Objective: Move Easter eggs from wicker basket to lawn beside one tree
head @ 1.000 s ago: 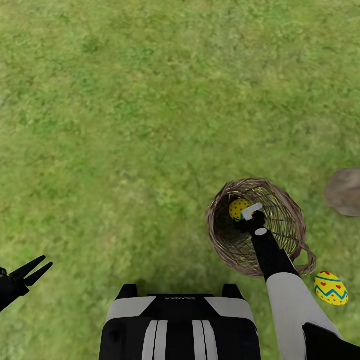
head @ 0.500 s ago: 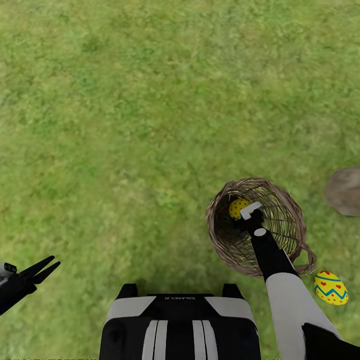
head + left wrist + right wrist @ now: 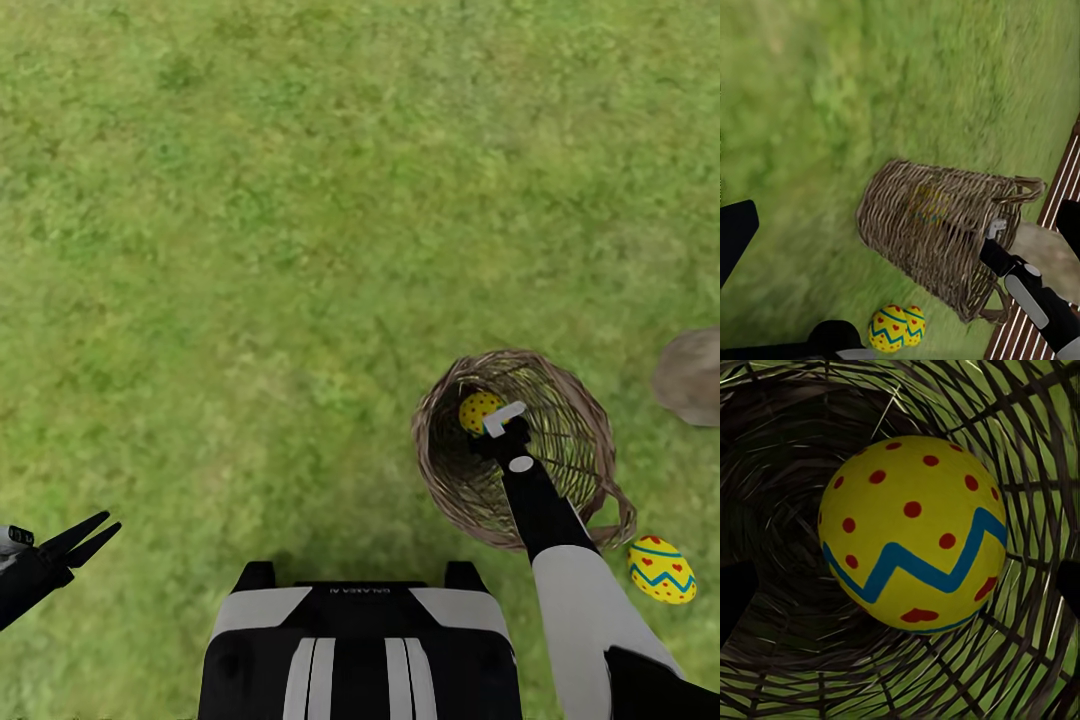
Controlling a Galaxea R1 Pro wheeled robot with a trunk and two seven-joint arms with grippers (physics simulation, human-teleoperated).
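reaching into the wicker basket (image 3: 560, 450) with the right gripper (image 3: 497, 424) | dotted egg (image 3: 913, 532) lying straight ahead of jaws, their state unclear | left gripper (image 3: 85, 535) jaws wide open, well apart

Yellow egg (image 3: 913, 532) with red dots and blue zigzag; brown wicker basket (image 3: 560, 470)

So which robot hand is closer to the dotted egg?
The right. The right gripper is inside the basket, right at the dotted egg. The left gripper hangs far off over the lawn.
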